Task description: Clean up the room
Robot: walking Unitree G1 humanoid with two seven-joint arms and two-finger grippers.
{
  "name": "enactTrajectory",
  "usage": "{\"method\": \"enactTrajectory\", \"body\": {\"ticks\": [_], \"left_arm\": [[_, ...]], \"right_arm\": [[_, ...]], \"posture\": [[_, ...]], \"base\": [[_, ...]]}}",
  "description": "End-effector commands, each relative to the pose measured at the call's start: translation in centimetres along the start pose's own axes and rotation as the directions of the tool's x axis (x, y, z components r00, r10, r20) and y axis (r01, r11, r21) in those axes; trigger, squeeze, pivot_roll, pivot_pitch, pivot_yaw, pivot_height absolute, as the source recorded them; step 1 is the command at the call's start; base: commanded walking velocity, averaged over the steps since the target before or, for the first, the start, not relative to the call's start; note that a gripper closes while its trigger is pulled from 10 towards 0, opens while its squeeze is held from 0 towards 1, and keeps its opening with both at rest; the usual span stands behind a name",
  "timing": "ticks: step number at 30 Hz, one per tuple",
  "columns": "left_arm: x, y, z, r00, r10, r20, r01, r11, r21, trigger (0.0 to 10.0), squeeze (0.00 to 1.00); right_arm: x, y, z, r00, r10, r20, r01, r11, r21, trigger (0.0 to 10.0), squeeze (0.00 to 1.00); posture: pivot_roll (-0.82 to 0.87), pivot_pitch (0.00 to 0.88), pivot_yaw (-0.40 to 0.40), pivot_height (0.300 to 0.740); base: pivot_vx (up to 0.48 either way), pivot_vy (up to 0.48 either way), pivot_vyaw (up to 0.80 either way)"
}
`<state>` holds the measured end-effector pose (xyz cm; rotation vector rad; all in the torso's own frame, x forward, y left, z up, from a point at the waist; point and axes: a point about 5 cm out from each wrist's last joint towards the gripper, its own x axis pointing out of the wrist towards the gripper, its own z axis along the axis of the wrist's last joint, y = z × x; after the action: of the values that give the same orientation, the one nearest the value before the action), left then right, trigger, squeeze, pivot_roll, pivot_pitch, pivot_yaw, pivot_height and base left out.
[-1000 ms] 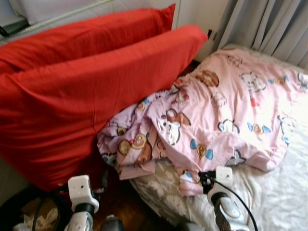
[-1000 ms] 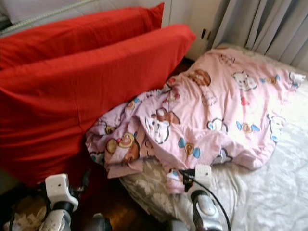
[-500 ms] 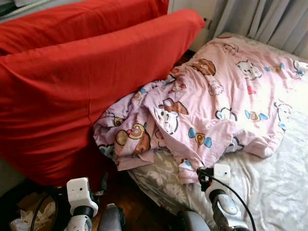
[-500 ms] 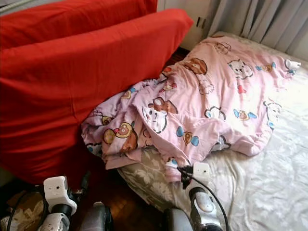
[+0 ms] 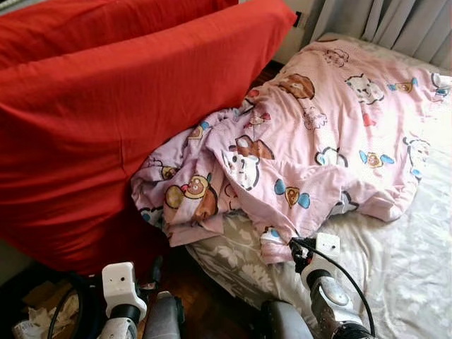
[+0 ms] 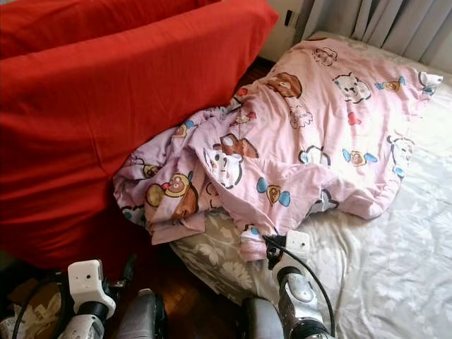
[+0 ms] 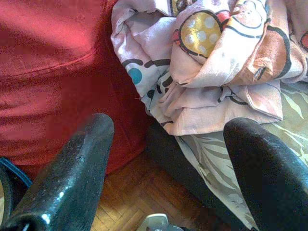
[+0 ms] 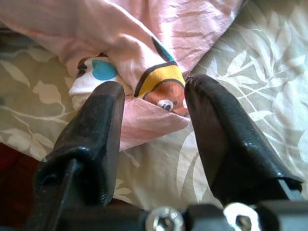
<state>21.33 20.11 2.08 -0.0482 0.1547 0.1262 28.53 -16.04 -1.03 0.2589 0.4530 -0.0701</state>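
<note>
The right gripper (image 8: 153, 108) stands parted at the bed's near edge, its black fingers (image 8: 98, 130) flanking the hem of the crumpled pink cartoon-print cotton duvet (image 5: 318, 141) on the grey leaf-patterned bedsheet (image 5: 395, 275). The left gripper (image 7: 168, 168) hangs spread above the brown parquet floor (image 7: 134, 197). The duvet's bunched end presses against two large red fabric cushions (image 5: 113, 127)

obstacle: red cushion (image 5: 120, 120) left | blanket (image 5: 318, 141) heaped (touching it) | floor gap (image 5: 212, 307) seemingly narrow
</note>
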Motion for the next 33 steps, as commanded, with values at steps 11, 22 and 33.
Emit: {"method": "enactTrajectory", "body": {"ticks": [11,22,33], "left_arm": [[-0.4,0.0,-0.3,1.0,-0.003,-0.03,0.003,1.0,-0.009,10.0,0.0],[-1.0,-0.2,1.8,0.999,-0.013,0.04,0.013,1.0,0.011,10.0,0.0],[-2.5,-1.0,5.0,0.993,-0.035,0.11,0.034,0.999,0.014,10.0,0.0]], "right_arm": [[0.7,0.1,1.1,1.0,-0.004,-0.016,0.006,0.993,0.122,10.0,1.0],[1.0,0.6,1.5,0.998,0.023,-0.053,-0.018,0.995,0.103,10.0,0.0],[1.2,0.2,2.2,0.999,0.005,-0.041,0.0,0.994,0.112,10.0,0.0]], "posture": [[0.04,0.232,-0.035,0.638],[0.08,0.307,-0.031,0.638],[0.11,0.402,-0.021,0.638]], "base": [[0.0,0.0,0.0],[0.0,0.0,0.0],[0.0,0.0,0.0]]}}
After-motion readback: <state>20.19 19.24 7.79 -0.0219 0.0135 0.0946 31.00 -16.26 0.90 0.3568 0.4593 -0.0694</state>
